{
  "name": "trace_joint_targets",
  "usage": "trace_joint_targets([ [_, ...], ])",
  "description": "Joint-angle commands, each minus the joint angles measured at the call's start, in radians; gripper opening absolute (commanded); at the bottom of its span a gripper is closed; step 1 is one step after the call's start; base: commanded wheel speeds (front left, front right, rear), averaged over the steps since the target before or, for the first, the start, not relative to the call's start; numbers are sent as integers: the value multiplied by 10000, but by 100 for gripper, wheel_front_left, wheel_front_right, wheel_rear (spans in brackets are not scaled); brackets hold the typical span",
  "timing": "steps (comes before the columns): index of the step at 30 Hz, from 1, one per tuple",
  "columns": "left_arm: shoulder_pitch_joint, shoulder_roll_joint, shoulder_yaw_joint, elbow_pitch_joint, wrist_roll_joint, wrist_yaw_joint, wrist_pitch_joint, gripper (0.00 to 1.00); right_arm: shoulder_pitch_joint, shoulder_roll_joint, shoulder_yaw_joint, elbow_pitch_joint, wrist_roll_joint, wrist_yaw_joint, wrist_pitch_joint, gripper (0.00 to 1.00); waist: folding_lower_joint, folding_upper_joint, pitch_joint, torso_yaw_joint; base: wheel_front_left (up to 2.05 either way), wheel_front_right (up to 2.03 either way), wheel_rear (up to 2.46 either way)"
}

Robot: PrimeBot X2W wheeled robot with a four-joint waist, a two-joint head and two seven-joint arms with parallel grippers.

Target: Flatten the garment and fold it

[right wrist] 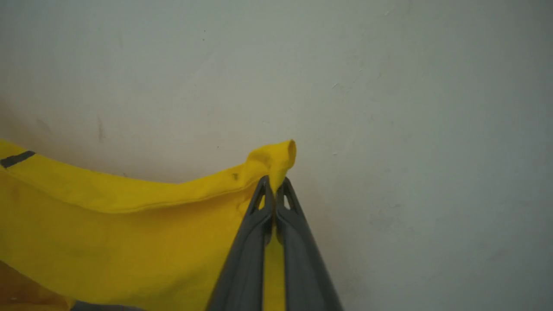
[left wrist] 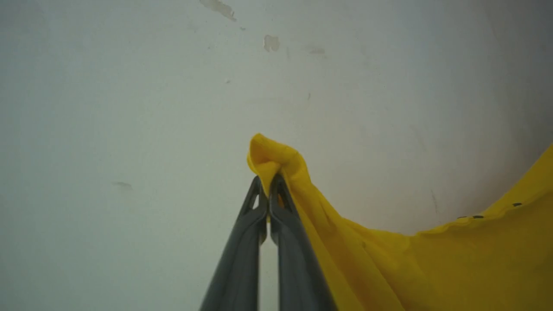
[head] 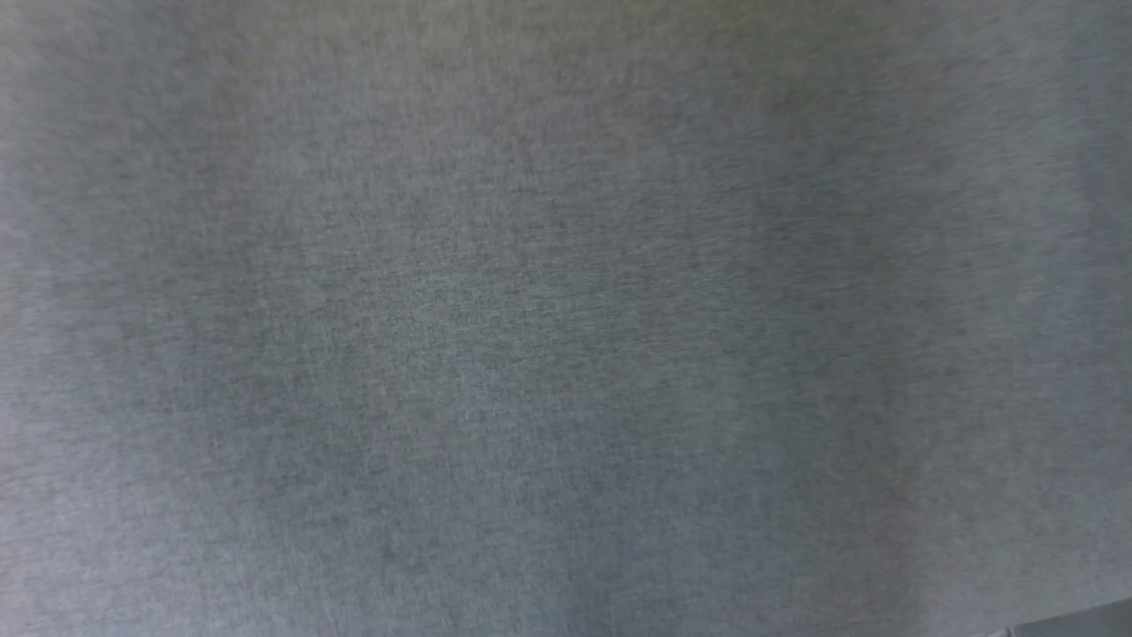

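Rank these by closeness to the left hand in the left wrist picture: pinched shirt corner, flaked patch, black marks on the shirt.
1. Shirt corner: pinched in the left hand.
2. Flaked patch: straight above it.
3. Black marks: far right, on the hem.

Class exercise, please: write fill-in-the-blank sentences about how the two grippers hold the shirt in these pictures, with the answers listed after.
1. The left gripper is shut on a bunched bit of the ____ garment.
2. The right gripper is ____ on the garment.
3. The garment is held by ____ grippers.
4. The short stripe near its edge is ____.
Answers: yellow; shut; two; black.
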Motion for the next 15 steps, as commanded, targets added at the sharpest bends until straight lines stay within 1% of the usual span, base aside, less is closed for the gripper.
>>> trace_joint_targets([
  [1, 373, 143, -109, -131, -235, -59, -160, 0, 269, -129, 239, -20, 252, -9, -150, 0, -2, 0, 970, 165, 0, 0, 0],
  [5, 1190, 316, -64, -882, -1026, -63, -489, 0, 843, -626, 981, -700, 1203, -9, -250, 0, -2, 0, 1121, 561, 0, 0, 0],
  [9, 2538, 572, -25, -2033, -1725, 3, -686, 0, 2061, -1562, 1426, -2213, 2455, -9, -31, 0, -2, 0, 832, 1038, 0, 0, 0],
  [12, 3800, 765, 108, -3094, -2284, 330, -753, 0, 3495, -2319, 1201, -3577, 3211, -9, 260, 0, -2, 0, 466, 1299, 0, 0, 0],
  [15, 5190, 1028, 149, -4296, -2726, 788, -676, 0, 5059, -2780, 578, -4820, 3736, -9, 576, 0, -2, 0, 111, 1477, 0, 0, 0],
])
